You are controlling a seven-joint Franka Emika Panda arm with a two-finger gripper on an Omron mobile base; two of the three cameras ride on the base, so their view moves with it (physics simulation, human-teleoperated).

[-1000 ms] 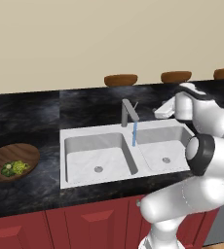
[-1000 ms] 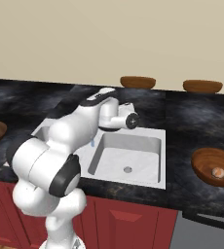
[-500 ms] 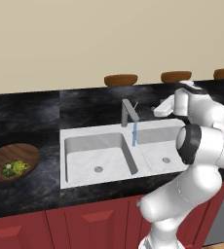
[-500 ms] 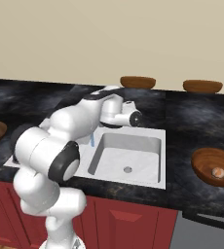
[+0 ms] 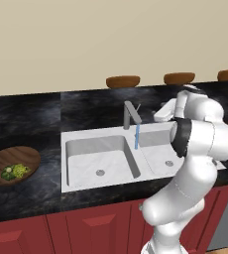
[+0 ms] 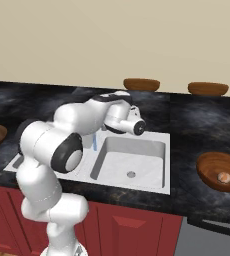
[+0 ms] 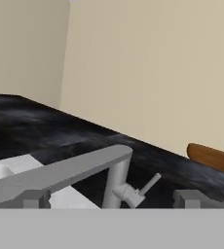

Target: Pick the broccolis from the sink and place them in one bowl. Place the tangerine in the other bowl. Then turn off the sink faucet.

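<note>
While water runs in a thin blue stream (image 5: 136, 137) from the faucet (image 5: 131, 115), your end effector (image 7: 112, 198) hangs just right of the faucet, above the sink's (image 5: 106, 158) right basin, with its two fingers (image 7: 36, 198) spread wide and nothing between them. In the hand view you look straight at the faucet: its post rises between the fingertips, the spout reaches off to the left of the post, and the thin lever (image 7: 148, 185) sticks up and to the right of the post, apart from both fingertips. From the right base view you see the end effector's dark tip (image 6: 138, 128) over the sink's back rim, on the side of the faucet nearer that camera.

The broccolis (image 5: 14, 171) lie together in the wide bowl (image 5: 12, 163) on the table (image 5: 36, 124), well to the left of the faucet. The tangerine (image 6: 224, 176) sits in the other wide bowl (image 6: 220, 171), well to the right of the faucet. Both sink basins show bare white floors with a grey drain (image 5: 100, 172) in each.

Behind the faucet, three brown chair backs stand in a row beyond the counter's far edge, one almost straight behind it and two further right. You can see one of them at the right edge of the hand view, beyond the lever
</note>
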